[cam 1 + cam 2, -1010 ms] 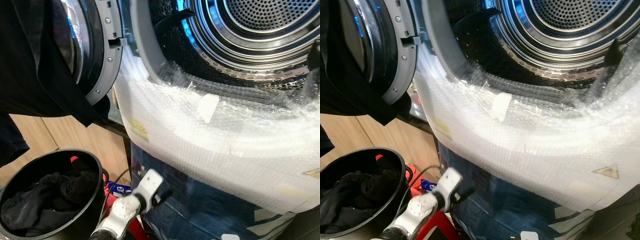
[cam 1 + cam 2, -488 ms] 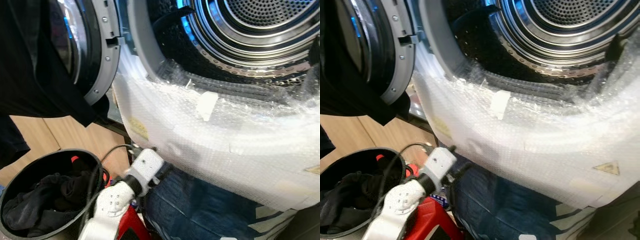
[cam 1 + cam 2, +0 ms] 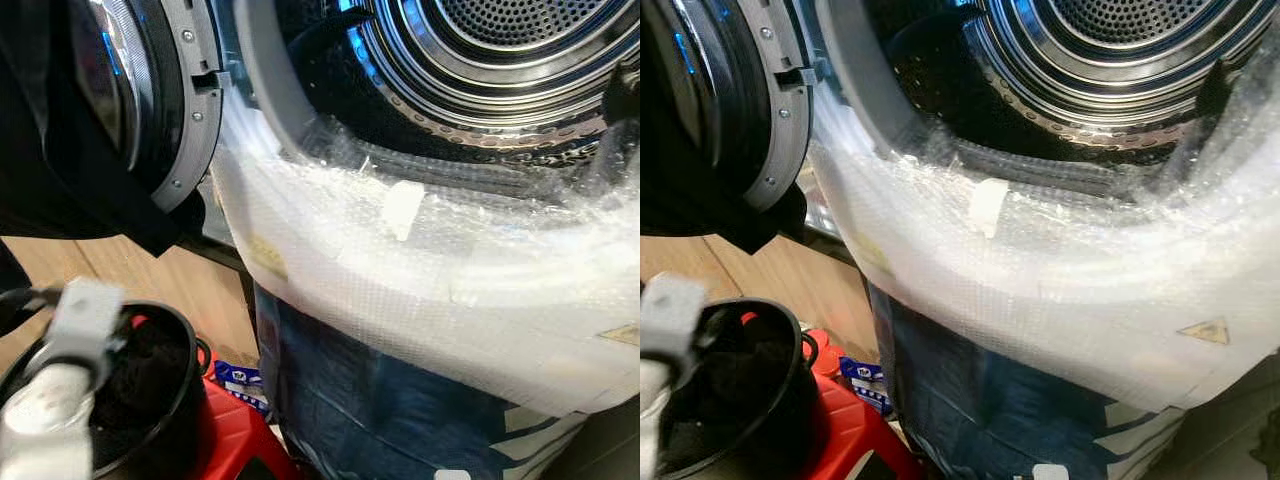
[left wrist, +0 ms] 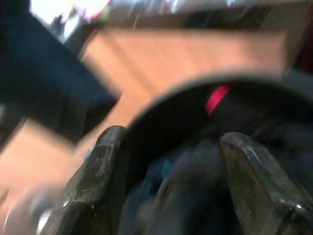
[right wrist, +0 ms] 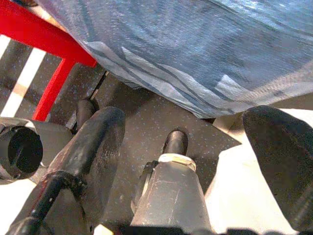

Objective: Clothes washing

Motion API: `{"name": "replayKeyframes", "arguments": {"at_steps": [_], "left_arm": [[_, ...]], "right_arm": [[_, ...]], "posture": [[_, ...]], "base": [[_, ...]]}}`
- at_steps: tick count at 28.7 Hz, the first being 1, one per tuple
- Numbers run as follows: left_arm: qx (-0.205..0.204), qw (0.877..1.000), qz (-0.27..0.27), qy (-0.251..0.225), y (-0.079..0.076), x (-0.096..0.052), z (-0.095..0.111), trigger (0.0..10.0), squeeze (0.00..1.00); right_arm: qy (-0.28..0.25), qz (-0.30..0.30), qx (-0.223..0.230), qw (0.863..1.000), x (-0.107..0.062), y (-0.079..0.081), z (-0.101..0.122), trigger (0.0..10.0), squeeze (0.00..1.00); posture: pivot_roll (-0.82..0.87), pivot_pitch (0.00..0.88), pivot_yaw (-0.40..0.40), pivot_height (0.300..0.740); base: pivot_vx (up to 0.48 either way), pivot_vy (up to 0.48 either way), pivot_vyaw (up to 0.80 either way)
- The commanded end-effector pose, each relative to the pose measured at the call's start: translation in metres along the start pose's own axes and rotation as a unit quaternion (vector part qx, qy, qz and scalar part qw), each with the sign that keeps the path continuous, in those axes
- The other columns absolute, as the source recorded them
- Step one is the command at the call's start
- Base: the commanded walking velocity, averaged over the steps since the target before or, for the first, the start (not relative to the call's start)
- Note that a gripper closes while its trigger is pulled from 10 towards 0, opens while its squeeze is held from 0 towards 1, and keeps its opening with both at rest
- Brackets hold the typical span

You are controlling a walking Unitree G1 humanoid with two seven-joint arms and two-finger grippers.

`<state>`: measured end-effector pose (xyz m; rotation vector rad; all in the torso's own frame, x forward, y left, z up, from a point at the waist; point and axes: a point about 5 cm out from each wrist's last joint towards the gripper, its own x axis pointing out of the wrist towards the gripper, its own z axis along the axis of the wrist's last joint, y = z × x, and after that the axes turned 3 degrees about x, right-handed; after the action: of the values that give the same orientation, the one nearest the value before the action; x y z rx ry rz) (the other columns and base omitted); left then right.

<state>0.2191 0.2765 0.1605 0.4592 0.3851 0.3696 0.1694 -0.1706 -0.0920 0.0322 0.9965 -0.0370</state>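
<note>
The washing machine's steel drum (image 3: 520, 40) stands open, its door (image 3: 150, 90) swung out to the left with a dark garment (image 3: 40, 160) draped over it. Low on the left is a black bucket (image 3: 192, 365) holding dark clothes (image 3: 150, 355). My left arm's white wrist (image 3: 75, 320) hangs over the bucket's near side. In the blurred left wrist view my left gripper (image 4: 173, 139) is open, pointing into the bucket at the dark clothes (image 4: 195, 186), with nothing between its fingers. My right gripper (image 5: 188, 122) is open and aimed down at the floor.
Bubble wrap (image 3: 420, 290) covers the machine's front below the opening, with blue plastic sheeting (image 3: 380, 400) under it. A red stool (image 3: 230, 430) stands between bucket and machine. A wooden panel stands behind the bucket. My own leg (image 5: 168, 191) is below the right gripper.
My left arm has swung left, from the foot of the machine to above the bucket. The camera has shifted a little.
</note>
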Motion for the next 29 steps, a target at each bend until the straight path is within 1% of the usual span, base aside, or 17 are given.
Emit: {"name": "replayKeyframes", "arguments": {"at_steps": [1,5,7,9,11,13,15,18,19,20,21,23,24,25,26,27,29], "left_arm": [[-0.056,0.996,0.036,0.063,0.014,0.0,-0.022,10.0,0.0],[-0.077,0.993,0.052,0.075,0.018,-0.002,-0.026,10.0,0.0],[-0.089,0.988,0.084,0.094,0.023,-0.007,-0.032,10.0,0.0],[-0.097,0.986,0.095,0.102,0.026,-0.009,-0.035,10.0,0.0],[-0.096,0.981,0.129,0.11,0.033,-0.012,-0.039,10.0,0.0],[-0.1,0.978,0.152,0.106,0.04,-0.011,-0.04,10.0,0.0],[-0.127,0.974,0.161,0.092,0.041,-0.009,-0.038,10.0,0.0],[-0.189,0.969,0.145,0.063,0.037,-0.003,-0.033,10.0,0.0],[-0.172,0.974,0.144,0.041,0.036,-0.003,-0.027,10.0,0.0],[-0.172,0.974,0.144,0.041,0.036,-0.003,-0.027,10.0,0.0],[-0.182,0.974,0.133,0.018,0.033,-0.002,-0.022,10.0,0.0],[-0.209,0.971,0.121,-0.002,0.029,-0.001,-0.018,10.0,0.0],[-0.234,0.966,0.114,-0.003,0.028,0.0,-0.02,10.0,0.0],[-0.275,0.956,0.106,0.008,0.026,0.005,-0.025,10.0,0.0],[-0.296,0.951,0.086,0.017,0.022,0.009,-0.029,10.0,0.0],[-0.309,0.948,0.072,0.022,0.019,0.011,-0.03,10.0,0.0],[-0.303,0.951,0.057,0.017,0.015,0.016,-0.029,10.0,0.0]], "right_arm": [[0.009,0.008,-0.002,1.0,0.0,0.004,-0.003,10.0,0.0],[0.01,0.01,-0.005,1.0,0.0,0.005,-0.003,10.0,0.0],[0.009,0.01,-0.006,1.0,0.0,0.006,-0.002,10.0,0.0],[0.008,0.01,-0.006,1.0,0.001,0.006,-0.001,10.0,0.0],[0.006,0.01,-0.006,1.0,0.001,0.005,0.001,10.0,0.0],[0.006,0.011,-0.007,1.0,0.001,0.005,0.001,10.0,0.0],[0.006,0.013,-0.009,1.0,0.001,0.006,0.001,10.0,0.0],[0.006,0.015,-0.012,1.0,0.001,0.006,0.001,10.0,0.0],[0.006,0.015,-0.014,1.0,0.001,0.006,0.001,10.0,0.0],[0.006,0.015,-0.014,1.0,0.001,0.006,0.001,10.0,0.0],[0.006,0.015,-0.015,1.0,0.001,0.006,0.001,10.0,0.0],[0.006,0.015,-0.015,1.0,0.001,0.006,0.001,10.0,0.0],[0.005,0.015,-0.015,1.0,0.001,0.006,0.001,10.0,0.0],[0.005,0.016,-0.016,1.0,0.001,0.006,0.001,10.0,0.0],[0.005,0.017,-0.018,1.0,0.001,0.006,0.001,10.0,0.0],[0.005,0.017,-0.019,1.0,0.001,0.006,0.001,10.0,0.0],[0.005,0.017,-0.019,1.0,0.001,0.006,0.002,10.0,0.0]], "posture": [[0.26,0.055,0.068,0.74],[0.27,0.052,0.063,0.74],[0.26,0.05,0.065,0.74],[0.26,0.049,0.066,0.74],[0.27,0.044,0.067,0.74],[0.27,0.039,0.066,0.74],[0.27,0.033,0.062,0.74],[0.26,0.025,0.06,0.74],[0.26,0.019,0.061,0.74],[0.26,0.019,0.061,0.74],[0.25,0.011,0.063,0.74],[0.25,0.007,0.064,0.74],[0.25,0.004,0.063,0.74],[0.25,0.004,0.063,0.74],[0.25,0.005,0.062,0.74],[0.25,0.005,0.062,0.74],[0.25,0.003,0.055,0.74]], "base": [[0.0,0.0,0.0],[0.0,0.0,0.0],[0.0,0.0,0.0],[0.0,0.0,0.0],[0.0,0.0,0.0],[0.0,0.0,0.0],[0.0,0.0,0.0],[0.0,0.0,0.0],[0.0,0.0,0.0],[0.0,0.0,0.0],[0.0,0.0,0.0],[0.0,0.0,0.0],[0.0,0.0,0.0],[0.0,0.0,0.0],[0.0,0.0,0.0],[0.0,0.0,0.0],[0.0,0.0,0.0]]}}
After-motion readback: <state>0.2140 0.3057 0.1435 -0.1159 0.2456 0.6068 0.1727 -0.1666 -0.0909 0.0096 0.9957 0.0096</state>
